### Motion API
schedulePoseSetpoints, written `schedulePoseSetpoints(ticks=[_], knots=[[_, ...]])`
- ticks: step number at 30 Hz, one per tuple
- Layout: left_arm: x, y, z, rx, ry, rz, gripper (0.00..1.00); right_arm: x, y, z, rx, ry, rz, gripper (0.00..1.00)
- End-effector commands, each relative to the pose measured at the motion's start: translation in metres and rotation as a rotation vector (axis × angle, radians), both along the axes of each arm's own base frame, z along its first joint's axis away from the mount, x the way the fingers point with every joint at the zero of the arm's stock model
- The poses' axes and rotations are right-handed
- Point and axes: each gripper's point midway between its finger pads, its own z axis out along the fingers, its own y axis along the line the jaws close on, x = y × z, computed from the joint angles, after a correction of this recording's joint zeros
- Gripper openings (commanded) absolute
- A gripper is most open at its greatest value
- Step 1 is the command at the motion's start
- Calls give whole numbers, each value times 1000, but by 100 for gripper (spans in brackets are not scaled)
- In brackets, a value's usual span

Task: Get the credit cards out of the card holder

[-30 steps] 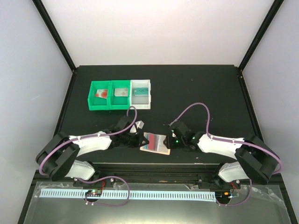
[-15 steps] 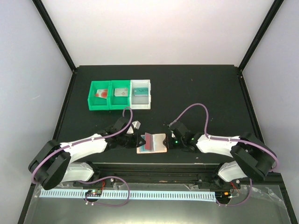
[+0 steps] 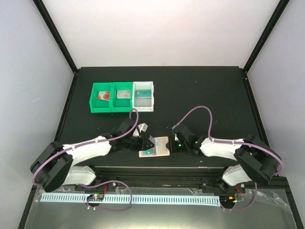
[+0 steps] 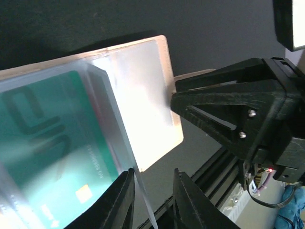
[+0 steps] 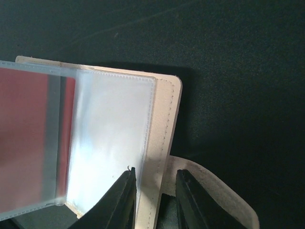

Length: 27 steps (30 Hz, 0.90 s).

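The tan card holder [image 3: 161, 145] lies open on the black table between both grippers. Its clear sleeves are fanned, and a teal credit card [image 3: 148, 152] faces up in the top sleeve. In the left wrist view the teal card [image 4: 47, 152] fills the left, and a thin sleeve edge runs between my left gripper's [image 4: 152, 200] parted fingers, against the left one. In the right wrist view a red-pink card [image 5: 28, 138] shows inside a sleeve. My right gripper [image 5: 155, 191] has parted fingers straddling the holder's [image 5: 164, 124] stitched edge by the tab [image 5: 214, 191].
A green two-compartment bin [image 3: 110, 106] and a white bin [image 3: 144, 106] stand at the back left, each compartment with a card in it. The table's front rail runs just below the card holder. Both arms reach inward from the near corners.
A second ago a red card faced up. A sleeve page then stood upright, and it still does, now with the teal card showing. My left gripper has opened at the holder.
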Motion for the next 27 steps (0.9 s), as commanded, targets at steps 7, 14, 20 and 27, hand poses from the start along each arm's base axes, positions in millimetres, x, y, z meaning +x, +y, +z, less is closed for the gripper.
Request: schedulePoseSetpoints(ticks=[7, 14, 20, 27], knots=[[2, -37, 25, -137, -7, -80, 30, -1, -6, 3, -4, -24, -13, 23], [4, -38, 29, -132, -38, -87, 35, 5, -14, 12, -30, -71, -34, 23], [8, -29, 28, -82, -71, -62, 40, 10, -20, 28, -28, -121, -56, 23], [18, -16, 31, -42, -120, 4, 51, 11, -7, 53, 72, -159, -33, 23]])
